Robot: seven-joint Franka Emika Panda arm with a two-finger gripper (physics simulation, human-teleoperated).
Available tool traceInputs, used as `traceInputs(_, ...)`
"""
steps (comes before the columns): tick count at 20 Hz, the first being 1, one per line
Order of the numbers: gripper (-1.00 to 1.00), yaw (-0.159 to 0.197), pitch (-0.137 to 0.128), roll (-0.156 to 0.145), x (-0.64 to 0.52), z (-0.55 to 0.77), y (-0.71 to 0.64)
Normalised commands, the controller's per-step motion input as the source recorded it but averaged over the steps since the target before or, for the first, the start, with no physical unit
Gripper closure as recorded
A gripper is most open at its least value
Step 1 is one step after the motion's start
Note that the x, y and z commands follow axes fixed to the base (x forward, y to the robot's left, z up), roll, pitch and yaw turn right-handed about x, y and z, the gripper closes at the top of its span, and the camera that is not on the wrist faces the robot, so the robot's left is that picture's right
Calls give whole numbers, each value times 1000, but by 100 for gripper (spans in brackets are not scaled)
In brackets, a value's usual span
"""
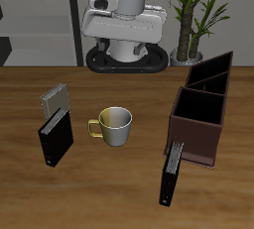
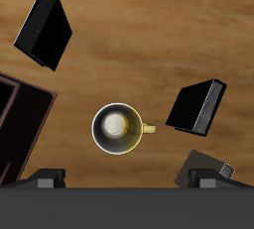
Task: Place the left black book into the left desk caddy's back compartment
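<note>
The left black book point(image 1: 172, 174), slim with a pale grey page edge, stands near the table's front edge, just in front of a dark brown desk caddy point(image 1: 194, 139). The caddy's back compartments stand farther back. All compartments look empty. In the wrist view the book point(image 2: 45, 30) and the brown caddy's wall point(image 2: 28, 124) show. My gripper point(image 2: 129, 178) is open and empty, high above the mug and well apart from the book. In the exterior view it hangs at the table's back point(image 1: 124, 30).
A white mug with a yellow handle point(image 1: 114, 125) point(image 2: 119, 128) stands mid-table. A broader black book with a white edge point(image 1: 56, 138) point(image 2: 196, 107) and a grey striped book point(image 1: 55, 99) point(image 2: 210, 164) stand to the left of the mug in the exterior view, away from the caddy. A potted plant point(image 1: 193, 15) stands behind the table.
</note>
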Motion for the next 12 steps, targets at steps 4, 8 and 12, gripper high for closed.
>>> traceInputs(4,-100,-48,-19,-43,221,173,-19)
traceInputs(8,-100,-51,-26,-30,317,227,101)
traceInputs(12,-100,-29,-13,-44,401,155,289)
